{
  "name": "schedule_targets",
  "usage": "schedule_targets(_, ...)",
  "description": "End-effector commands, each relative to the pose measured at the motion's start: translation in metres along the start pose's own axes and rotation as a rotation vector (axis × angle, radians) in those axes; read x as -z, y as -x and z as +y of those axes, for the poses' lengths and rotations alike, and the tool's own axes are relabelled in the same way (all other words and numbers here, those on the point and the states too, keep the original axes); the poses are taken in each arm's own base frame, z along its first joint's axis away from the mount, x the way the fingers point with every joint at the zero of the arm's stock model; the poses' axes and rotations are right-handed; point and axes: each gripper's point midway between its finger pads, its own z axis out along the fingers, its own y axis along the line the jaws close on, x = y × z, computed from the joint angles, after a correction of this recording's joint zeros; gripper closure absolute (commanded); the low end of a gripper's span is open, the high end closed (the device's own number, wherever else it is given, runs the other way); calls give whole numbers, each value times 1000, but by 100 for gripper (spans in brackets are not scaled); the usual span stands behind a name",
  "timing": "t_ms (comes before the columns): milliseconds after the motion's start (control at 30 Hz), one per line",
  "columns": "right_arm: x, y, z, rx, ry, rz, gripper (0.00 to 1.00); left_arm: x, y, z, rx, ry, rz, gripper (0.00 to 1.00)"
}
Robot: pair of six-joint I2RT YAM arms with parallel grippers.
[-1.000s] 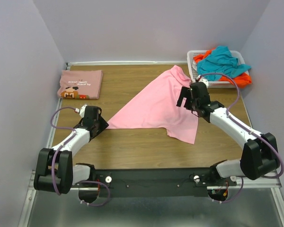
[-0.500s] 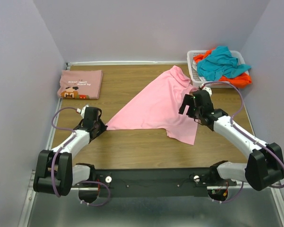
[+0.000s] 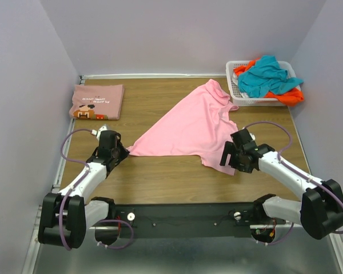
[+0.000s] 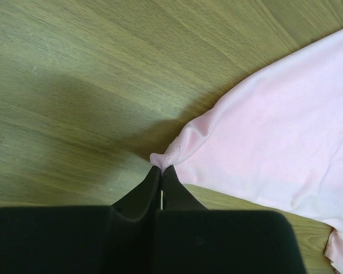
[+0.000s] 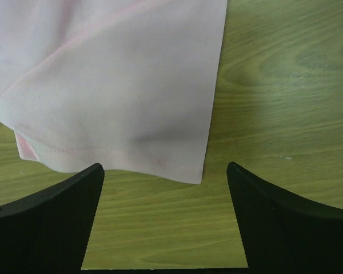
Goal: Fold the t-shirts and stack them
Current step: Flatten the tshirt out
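Top external view: a light-pink t-shirt (image 3: 188, 128) lies spread in a rough triangle across the middle of the bench (image 3: 171, 182). Its collar end is at the far right, just beside a white basket (image 3: 233, 85). One corner is drawn out to a point at the near left. The left end effector (image 3: 124, 152) sits at that point with its jaws pressed together. The right end effector (image 3: 227, 158) hangs over the shirt's near-right end with its jaws spread. A folded dusty-pink t-shirt (image 3: 97, 101) with a print rests at the far left, well apart. A teal t-shirt (image 3: 267, 74) and an orange t-shirt (image 3: 291, 96) sit crumpled in the basket.

Left wrist view: the black fingertips (image 4: 151, 185) are closed on a small nub of pink cloth at the very corner, and the fabric puckers away from them. The bite looks thin, so a hard tug could probably slip it free.

Right wrist view: the two ribbed fingers (image 5: 57, 217) stand wide apart with nothing between them but the flat hem corner (image 5: 191, 168) on the wood. A second layer peeks out at the left.

The shirt looks light and limp, so it should sag and drape from whatever points hold it. The stitched hem at this corner, taken with both layers together, seems the firmest place to pinch. An even, gentle pull against the left grip should then suit it.
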Motion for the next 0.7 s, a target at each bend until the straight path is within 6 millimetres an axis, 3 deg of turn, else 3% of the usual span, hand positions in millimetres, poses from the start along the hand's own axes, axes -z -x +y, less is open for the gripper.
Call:
schedule_targets(0,1,-23,-4,-29,-31,84,8,2,1,-3,-11,-36,-16,100)
schedule_targets(233,-13,-36,-9,-20,-114,127,35,3,1,-2,-18,-35,-22,100)
schedule_targets(300,-14,-38,-10,-22,-121,134,37,3,2,-2,-18,-35,-24,100)
schedule_targets(400,-20,-44,-15,-23,-150,152,53,3,-1,1,-17,-28,-23,100)
schedule_targets(433,-21,-46,-15,-21,-154,156,64,3,-1,1,-15,-28,-23,100)
schedule_targets(533,-24,-39,-16,-23,-174,127,84,4,0,1,-18,-32,-25,100)
schedule_targets(667,-21,-14,-16,-30,-202,30,94,5,5,-2,-21,-36,-38,100)
